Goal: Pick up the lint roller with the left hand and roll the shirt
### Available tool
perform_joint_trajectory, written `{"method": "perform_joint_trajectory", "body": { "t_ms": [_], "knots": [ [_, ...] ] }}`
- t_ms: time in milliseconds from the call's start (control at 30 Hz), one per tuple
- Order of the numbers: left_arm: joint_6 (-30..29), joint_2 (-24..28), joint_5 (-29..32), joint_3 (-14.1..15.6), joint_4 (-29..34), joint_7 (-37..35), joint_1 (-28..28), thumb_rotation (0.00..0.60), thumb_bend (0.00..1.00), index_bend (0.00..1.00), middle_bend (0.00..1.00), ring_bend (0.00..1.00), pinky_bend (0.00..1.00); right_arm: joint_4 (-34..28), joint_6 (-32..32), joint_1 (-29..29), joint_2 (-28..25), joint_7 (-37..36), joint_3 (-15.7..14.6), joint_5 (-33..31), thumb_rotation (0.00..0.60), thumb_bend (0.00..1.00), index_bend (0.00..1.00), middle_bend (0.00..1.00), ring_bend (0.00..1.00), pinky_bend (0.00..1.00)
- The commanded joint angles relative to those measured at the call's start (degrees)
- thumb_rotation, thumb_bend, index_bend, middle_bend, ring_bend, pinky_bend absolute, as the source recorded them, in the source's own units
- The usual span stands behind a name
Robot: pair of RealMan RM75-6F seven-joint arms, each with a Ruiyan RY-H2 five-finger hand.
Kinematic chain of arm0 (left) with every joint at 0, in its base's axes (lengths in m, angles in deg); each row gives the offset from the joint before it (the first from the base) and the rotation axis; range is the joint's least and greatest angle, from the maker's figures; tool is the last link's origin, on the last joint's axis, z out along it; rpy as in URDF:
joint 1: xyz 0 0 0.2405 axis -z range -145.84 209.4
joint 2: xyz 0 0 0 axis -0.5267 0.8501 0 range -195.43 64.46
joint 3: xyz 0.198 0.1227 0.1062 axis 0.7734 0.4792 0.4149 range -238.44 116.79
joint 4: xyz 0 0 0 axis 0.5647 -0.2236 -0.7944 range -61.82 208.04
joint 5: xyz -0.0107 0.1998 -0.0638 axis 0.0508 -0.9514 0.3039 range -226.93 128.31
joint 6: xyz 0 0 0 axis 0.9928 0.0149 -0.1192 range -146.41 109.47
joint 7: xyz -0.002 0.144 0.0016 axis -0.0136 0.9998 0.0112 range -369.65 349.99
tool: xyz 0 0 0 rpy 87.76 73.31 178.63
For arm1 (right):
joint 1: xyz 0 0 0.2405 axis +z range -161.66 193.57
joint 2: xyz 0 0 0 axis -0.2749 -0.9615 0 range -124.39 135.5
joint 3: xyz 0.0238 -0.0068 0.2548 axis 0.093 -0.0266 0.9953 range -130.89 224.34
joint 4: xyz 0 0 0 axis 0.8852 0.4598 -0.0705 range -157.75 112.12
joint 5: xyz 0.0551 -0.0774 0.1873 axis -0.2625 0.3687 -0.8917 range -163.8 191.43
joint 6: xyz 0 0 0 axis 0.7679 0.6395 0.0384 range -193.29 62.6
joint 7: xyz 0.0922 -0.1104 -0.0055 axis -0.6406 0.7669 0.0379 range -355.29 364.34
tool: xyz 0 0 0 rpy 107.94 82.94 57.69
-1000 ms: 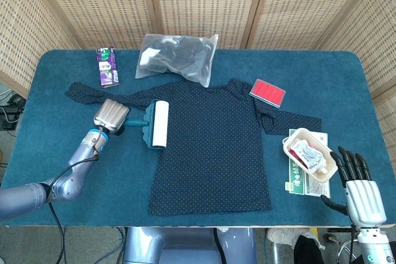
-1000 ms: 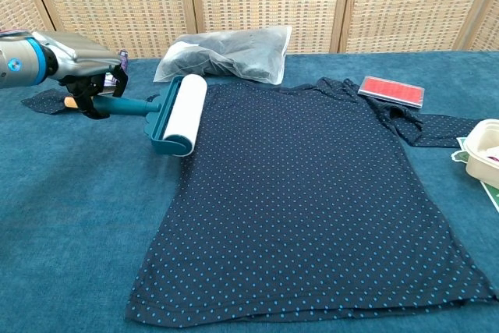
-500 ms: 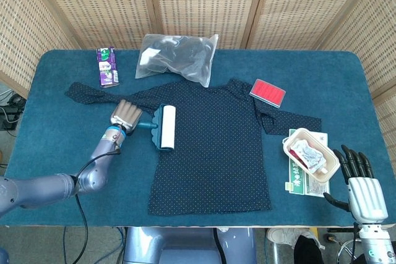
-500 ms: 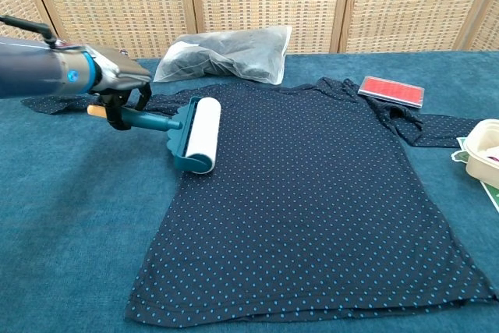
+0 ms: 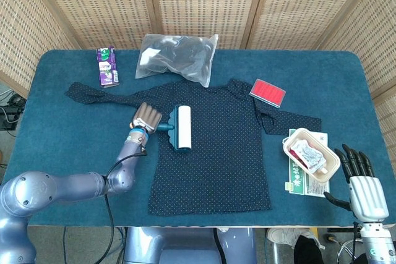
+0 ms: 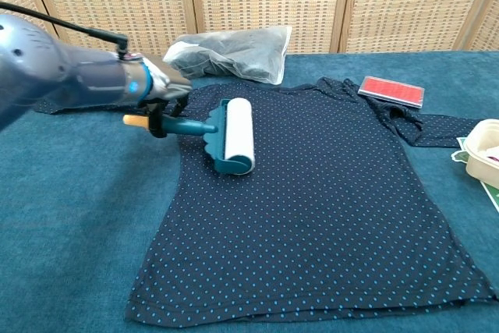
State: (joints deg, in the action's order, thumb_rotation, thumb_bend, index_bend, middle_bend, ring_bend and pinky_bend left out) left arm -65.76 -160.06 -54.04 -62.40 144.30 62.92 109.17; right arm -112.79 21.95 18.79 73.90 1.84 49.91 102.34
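our left hand [image 5: 146, 117] grips the roller [image 5: 182, 127] by its handle, drum lying on the shirt [image 5: 213, 153] near its left shoulder. pickup is done; most rolling remains. right hand [image 5: 362, 183] hangs released.

Your blue tabletop [image 5: 55, 153] carries the spread dotted shirt [image 5: 216, 153], a bagged dark garment [image 5: 177, 57], a purple packet [image 5: 107, 66], a red card [image 5: 268, 93] and a white tray [image 5: 309, 154] on a leaflet [image 5: 298, 183].

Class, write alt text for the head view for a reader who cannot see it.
The left hand holds a teal lint roller on a dark dotted shirt spread on a blue table. The right hand hangs open over the table's near corner.
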Motion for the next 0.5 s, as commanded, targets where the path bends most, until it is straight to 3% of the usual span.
{"method": "perform_joint_trajectory", "body": {
  "t_ms": [33, 500],
  "knots": [
    [-0.47, -2.23, 2.33, -0.91, -1.9, 1.63, 1.79, 0.6, 0.65, 0.88, 0.81, 0.68, 0.67, 0.21, -0.33, 0.11, 0.07, -0.21, 0.05, -0.3, 0.6, 0.14, 0.0, 0.0, 0.0, 0.0],
    [-2.08, -9.94, 8.83, -4.75, -7.71, 7.6, 7.22, 0.6, 0.65, 0.88, 0.81, 0.68, 0.67, 0.56, -0.25, 0.09, 0.19, -0.3, -0.05, -0.27, 0.6, 0.14, 0.0, 0.0, 0.0, 0.0]
  ]
}}
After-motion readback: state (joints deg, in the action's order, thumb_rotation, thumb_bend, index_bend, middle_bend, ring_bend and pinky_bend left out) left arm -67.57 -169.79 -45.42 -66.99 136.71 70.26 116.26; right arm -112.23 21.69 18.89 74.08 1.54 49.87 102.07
